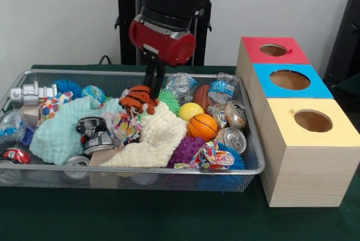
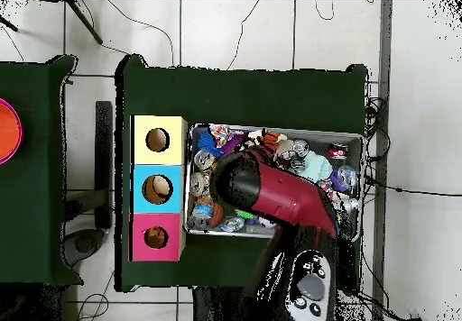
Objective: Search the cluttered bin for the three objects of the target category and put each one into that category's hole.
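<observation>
Red and black arm (image 1: 169, 10). Silver wire bin (image 1: 135, 169) on dark green table cover (image 1: 169, 218). Orange plush toy with black stripes (image 1: 138, 99). Mint green cloth (image 1: 62, 128), cream cloth (image 1: 154, 140). Orange basketball with black lines (image 1: 202, 126), plain yellow ball (image 1: 190, 110), purple spiky ball (image 1: 187, 150). Pale wood boxes topped red (image 1: 274, 50), blue (image 1: 289, 80) and yellow (image 1: 313, 121).

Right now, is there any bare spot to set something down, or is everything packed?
The wire bin is packed: cloths, cans and balls cover its floor, with the tool down in the middle. Bare green tablecloth runs along the bin's near side, in front of the three boxes. The overhead view shows the same free strip along the bin's side away from the robot.
</observation>
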Available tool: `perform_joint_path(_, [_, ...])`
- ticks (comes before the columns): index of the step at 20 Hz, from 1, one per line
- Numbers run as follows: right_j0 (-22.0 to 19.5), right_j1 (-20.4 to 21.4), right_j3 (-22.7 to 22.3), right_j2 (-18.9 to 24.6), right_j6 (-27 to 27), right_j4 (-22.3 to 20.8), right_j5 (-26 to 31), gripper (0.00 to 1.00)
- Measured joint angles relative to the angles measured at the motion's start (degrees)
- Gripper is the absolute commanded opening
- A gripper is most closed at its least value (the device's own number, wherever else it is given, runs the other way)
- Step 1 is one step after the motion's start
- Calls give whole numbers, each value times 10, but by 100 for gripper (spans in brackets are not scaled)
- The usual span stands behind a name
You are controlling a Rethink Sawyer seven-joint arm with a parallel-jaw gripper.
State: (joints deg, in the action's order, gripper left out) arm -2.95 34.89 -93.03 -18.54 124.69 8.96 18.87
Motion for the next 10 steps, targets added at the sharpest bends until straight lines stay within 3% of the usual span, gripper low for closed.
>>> perform_joint_path(10, [76,-4,-4,-48,33,54,0,0])
